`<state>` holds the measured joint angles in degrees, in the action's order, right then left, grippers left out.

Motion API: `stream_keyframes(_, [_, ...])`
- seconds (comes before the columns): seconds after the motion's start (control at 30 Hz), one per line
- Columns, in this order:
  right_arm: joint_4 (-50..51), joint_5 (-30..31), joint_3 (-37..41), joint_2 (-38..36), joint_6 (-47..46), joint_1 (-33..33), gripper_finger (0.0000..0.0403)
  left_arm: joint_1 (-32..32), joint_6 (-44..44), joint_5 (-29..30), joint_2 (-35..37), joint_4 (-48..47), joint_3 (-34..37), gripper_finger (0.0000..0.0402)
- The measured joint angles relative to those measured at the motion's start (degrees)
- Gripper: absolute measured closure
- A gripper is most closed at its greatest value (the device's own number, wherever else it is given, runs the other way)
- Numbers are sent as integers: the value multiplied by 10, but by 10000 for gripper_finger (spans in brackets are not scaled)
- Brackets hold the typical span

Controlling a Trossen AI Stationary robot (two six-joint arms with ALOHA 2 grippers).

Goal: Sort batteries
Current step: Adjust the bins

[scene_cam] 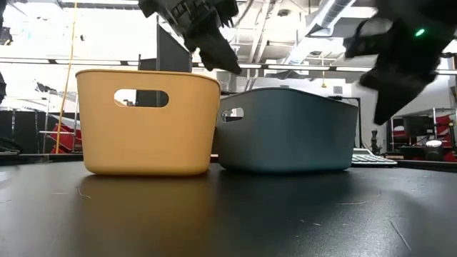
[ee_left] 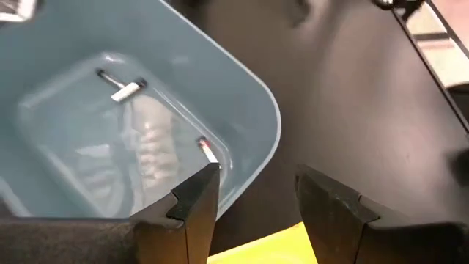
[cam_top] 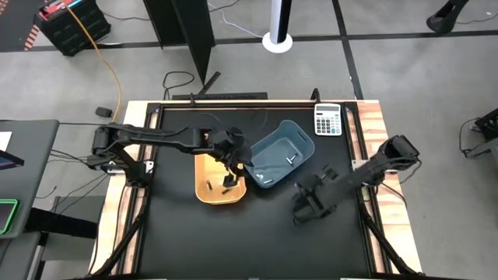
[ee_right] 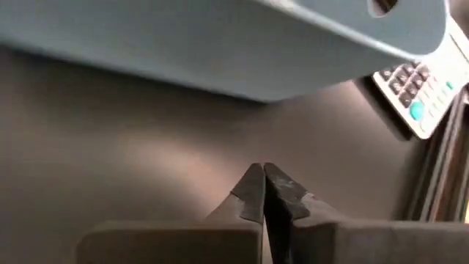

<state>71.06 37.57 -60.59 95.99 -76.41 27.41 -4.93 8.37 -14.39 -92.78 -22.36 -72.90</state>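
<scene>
A yellow bin (cam_top: 220, 183) and a blue bin (cam_top: 282, 154) stand side by side mid-table. Dark batteries (cam_top: 227, 183) lie in the yellow bin. Pale batteries (ee_left: 124, 89) and another (ee_left: 207, 150) lie on the blue bin's floor (ee_left: 88, 154). My left gripper (ee_left: 253, 192) is open and empty, above the gap where the two bins meet, over the blue bin's near corner. My right gripper (ee_right: 262, 192) is shut and empty, low over the table in front of the blue bin (ee_right: 242, 51).
A grey-white calculator (cam_top: 327, 120) lies at the table's far right, also in the right wrist view (ee_right: 421, 84). The black tabletop (cam_top: 257, 241) stretches in front of the bins. Wooden table edges (cam_top: 389, 202) run along both sides.
</scene>
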Motion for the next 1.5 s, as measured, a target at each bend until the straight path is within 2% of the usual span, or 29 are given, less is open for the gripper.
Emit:
stream_keyframes(0.13, [-5,0,-35,0,33,75,356,0,3,27,42,-18,0,229])
stream_keyframes(0.27, [-29,49,-87,0,114,108,321,1,-1,53,84,-46,0,229])
stream_keyframes(0.5, [-143,56,-149,-1,346,52,252,8,-26,89,148,-82,0,229])
stream_keyframes(0.63, [-236,-17,-155,-1,498,3,218,25,-41,126,179,-108,0,229])
stream_keyframes(0.77, [-269,-59,-155,-1,574,-37,201,47,-59,165,203,-133,0,229])
stream_keyframes(1.0, [-309,-158,-156,9,634,-101,207,84,-77,210,222,-148,0,229])
stream_keyframes(1.23, [-311,-199,-161,39,655,-132,226,106,-85,214,223,-148,0,229])
stream_keyframes(1.5, [-305,-244,-165,53,679,-134,296,109,-91,217,223,-159,0,229])
